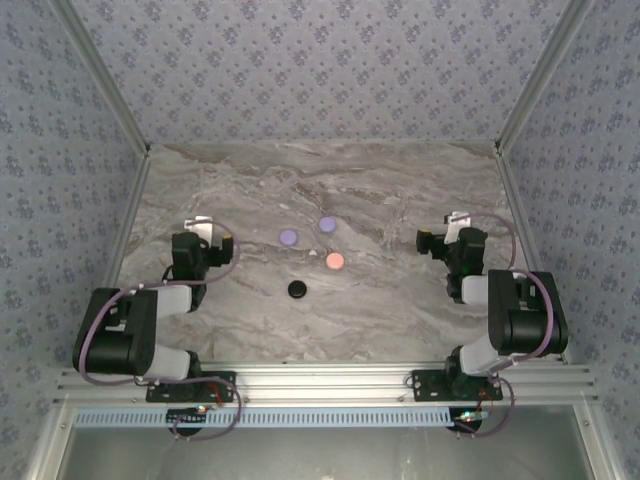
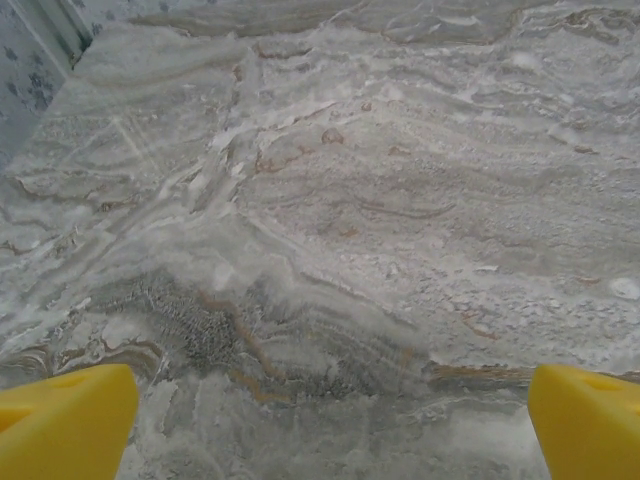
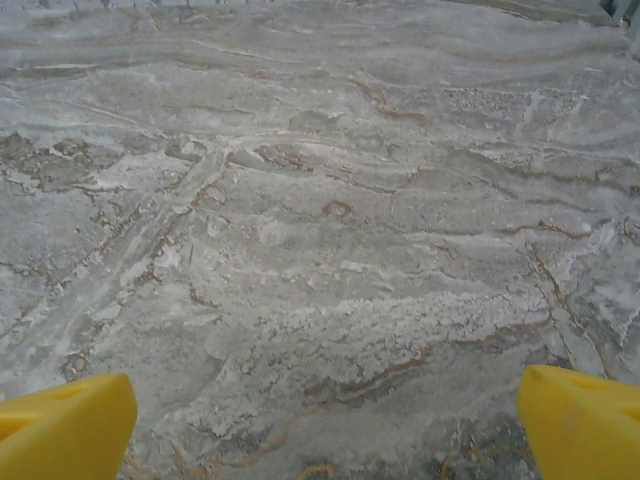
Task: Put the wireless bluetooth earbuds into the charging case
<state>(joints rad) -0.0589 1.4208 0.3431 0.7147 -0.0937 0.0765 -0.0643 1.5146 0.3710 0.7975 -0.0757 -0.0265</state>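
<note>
Earbud (image 1: 312, 253) mid-table, well apart from left fingers (image 2: 60, 420), right fingers (image 3: 580, 420).

Fingers of the left end effector (image 2: 330, 425) and right end effector (image 3: 325, 425) are being cut off by the bottom edge. A pale speck (image 1: 313, 253) beside the pink disc (image 1: 335, 261) is reading too small to identify.

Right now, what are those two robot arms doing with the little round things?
Nothing is being handled at this moment. The left claw and the right claw are both open above bare marble, one at each side of the table. In the middle lie four small round discs: a near lilac disc, a far lilac disc, a pink disc and a black disc. Neither claw touches any of them.
</note>
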